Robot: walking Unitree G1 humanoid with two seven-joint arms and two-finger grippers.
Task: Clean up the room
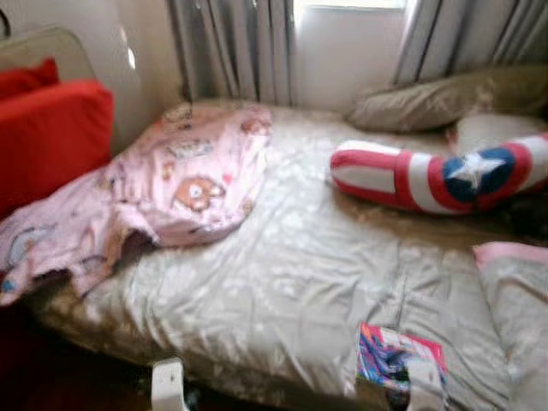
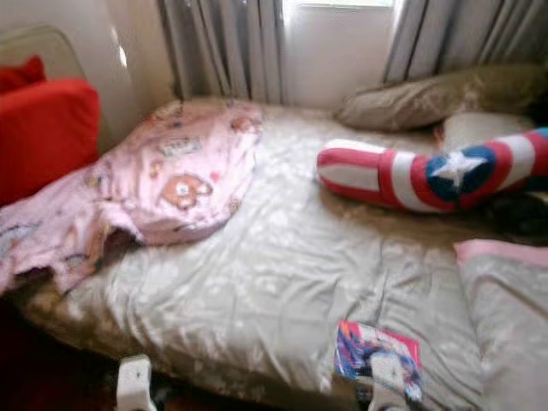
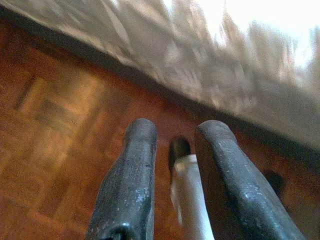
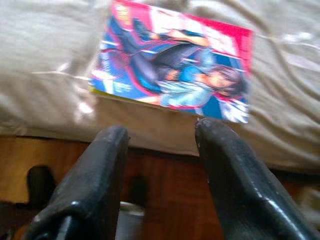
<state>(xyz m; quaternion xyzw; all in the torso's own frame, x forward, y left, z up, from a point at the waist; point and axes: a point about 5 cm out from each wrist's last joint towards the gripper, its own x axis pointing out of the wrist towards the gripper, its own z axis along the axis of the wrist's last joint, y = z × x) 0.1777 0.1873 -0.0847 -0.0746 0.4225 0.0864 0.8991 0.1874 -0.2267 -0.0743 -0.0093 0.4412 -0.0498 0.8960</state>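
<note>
One bed [image 1: 282, 282] holds one pink blanket [image 1: 163, 184], one magazine [image 1: 396, 358] at its near edge, one red, white and blue star-marked bolster [image 1: 437, 175] and two beige pillows [image 1: 445, 98] [image 1: 518, 300]. Two red cushions sit beside the bed. Two grey curtains [image 1: 231, 47] [image 1: 462, 34] flank one window.

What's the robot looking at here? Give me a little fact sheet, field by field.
place: bed with a grey quilt, wood floor below
near edge: colourful book
right gripper: open, just short of the book
left gripper: open, high over the floor
also on the bed: pink blanket, star cushion
</note>
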